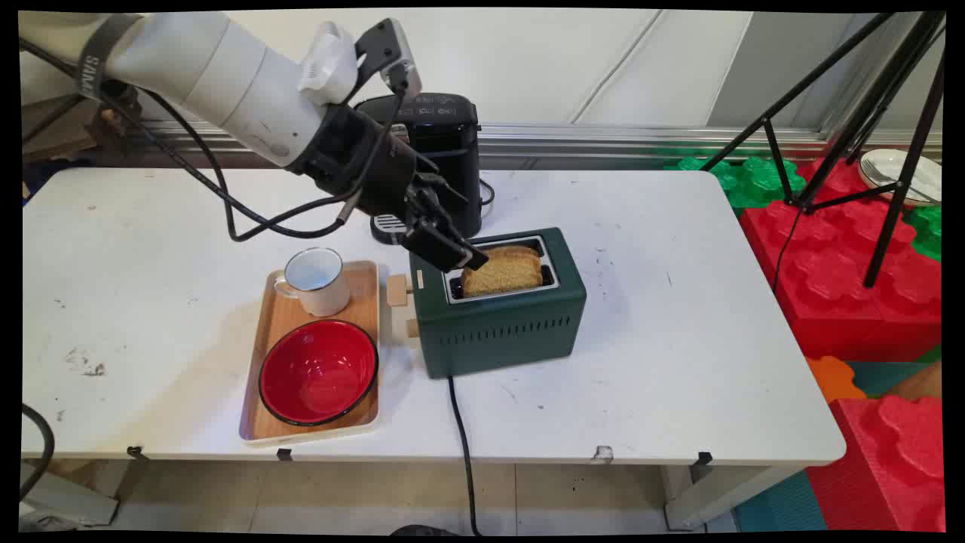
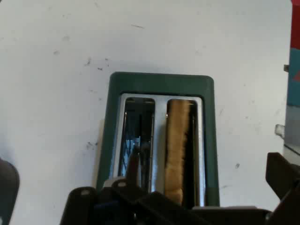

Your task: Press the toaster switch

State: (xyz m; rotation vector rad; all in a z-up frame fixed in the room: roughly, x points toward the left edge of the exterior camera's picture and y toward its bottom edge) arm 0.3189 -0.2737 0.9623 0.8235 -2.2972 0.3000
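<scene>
A dark green two-slot toaster point(image 1: 501, 328) stands mid-table with wooden knobs on its left end. One brown slice of toast point(image 1: 501, 273) sticks up from a slot; in the hand view the toast point(image 2: 178, 150) fills the right slot of the toaster point(image 2: 161, 82) and the left slot is bare. My gripper point(image 1: 456, 253) hangs over the toaster's left end, right at the slice's edge. In the hand view the gripper point(image 2: 183, 194) is open, with its fingers spread wide on either side of the slots and nothing held.
Left of the toaster lies a wooden tray point(image 1: 275, 332) with a white mug point(image 1: 315, 280) and a red bowl point(image 1: 318, 371). A black appliance point(image 1: 441, 143) stands just behind my hand. The toaster's cord point(image 1: 461, 437) runs off the front edge. Off the table's right side are a tripod point(image 1: 852, 113) and red blocks point(image 1: 844, 264).
</scene>
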